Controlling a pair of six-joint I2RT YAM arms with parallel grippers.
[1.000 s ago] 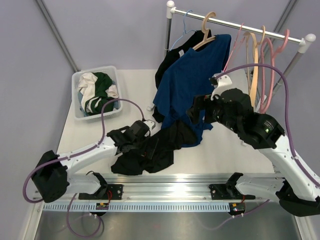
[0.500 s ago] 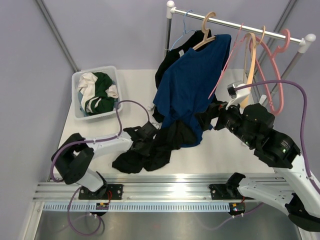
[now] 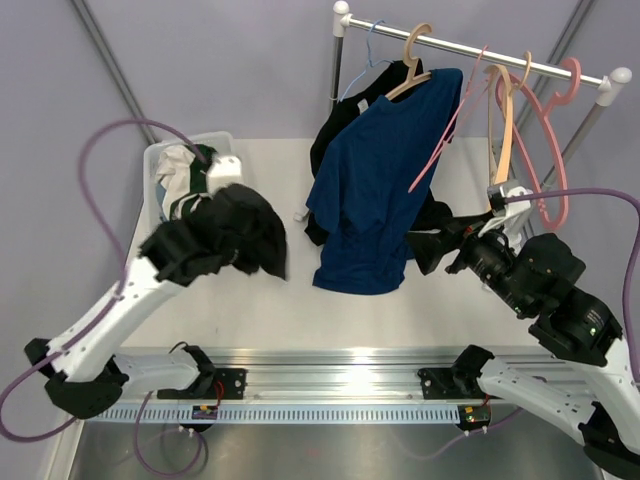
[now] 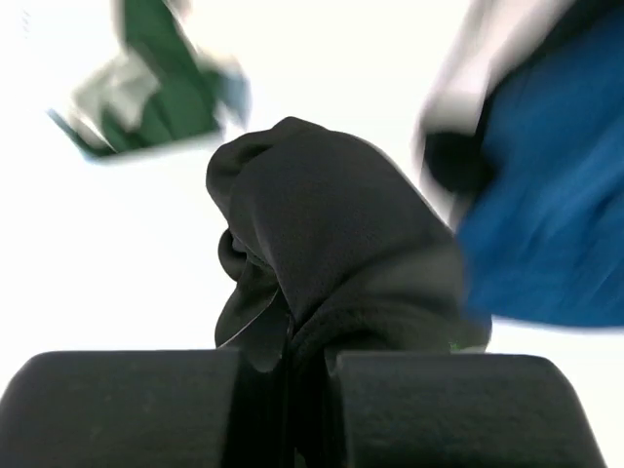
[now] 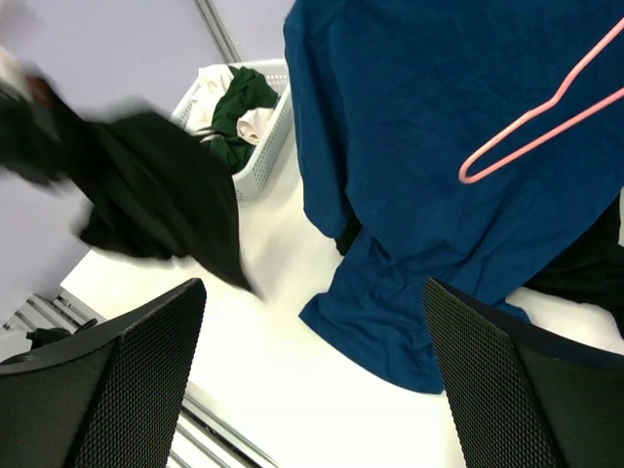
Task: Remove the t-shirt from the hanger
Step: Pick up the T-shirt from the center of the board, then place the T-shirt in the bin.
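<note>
Just right of the basket [image 5: 271,136], above the counter [image 3: 300,300], hangs the black t-shirt [image 3: 225,238], bunched and pinched tight in the left tool [image 4: 290,375]. Probably bound for the basket: hold the clench firm, centre over it, release low so nothing drapes outside. Farther right, right tool [image 5: 312,390] gapes empty before the blue t-shirt [image 3: 375,190]. No readable writing.
</note>
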